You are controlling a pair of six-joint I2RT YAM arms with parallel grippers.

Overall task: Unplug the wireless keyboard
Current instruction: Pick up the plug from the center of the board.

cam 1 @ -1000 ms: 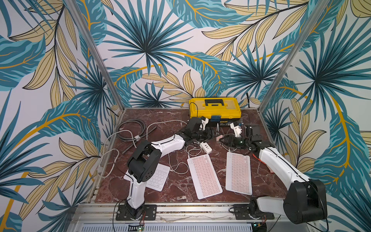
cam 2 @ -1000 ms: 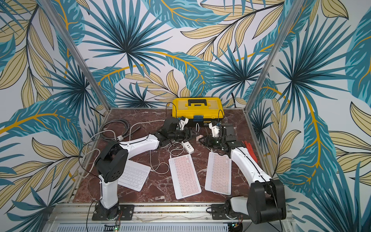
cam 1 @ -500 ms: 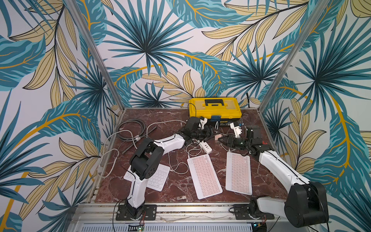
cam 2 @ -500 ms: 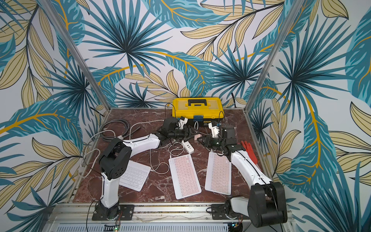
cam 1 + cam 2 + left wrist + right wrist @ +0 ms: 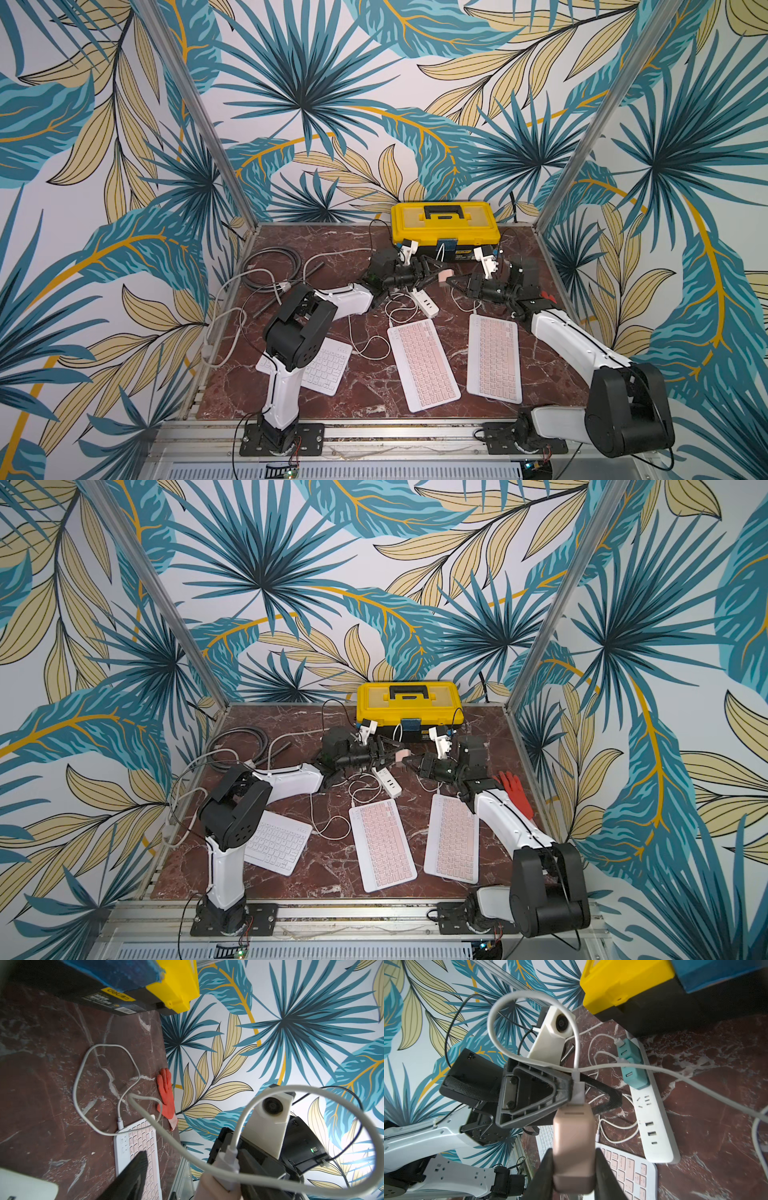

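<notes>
Top views: holds pink adapter (image 5: 445, 274) off the table (image 5: 365, 386) in right gripper (image 5: 455, 284), mid-rear, just before the toolbox (image 5: 444, 220); meets it w/ left gripper (image 5: 434, 275). Shows wireless kbd (image 5: 494, 357) flat on table, near right, in both top views.

Left wrist: sees cable (image 5: 83, 1064) plugged into kbd's far edge, looping up to USB plug (image 5: 227, 1159) in adapter, w/ left jaws apart, nothing pinched.

Right wrist: clamps adapter (image 5: 573, 1147) btwn both right fingers; touches USB plug (image 5: 578, 1093) w/ one left finger (image 5: 533, 1095) only.
</notes>
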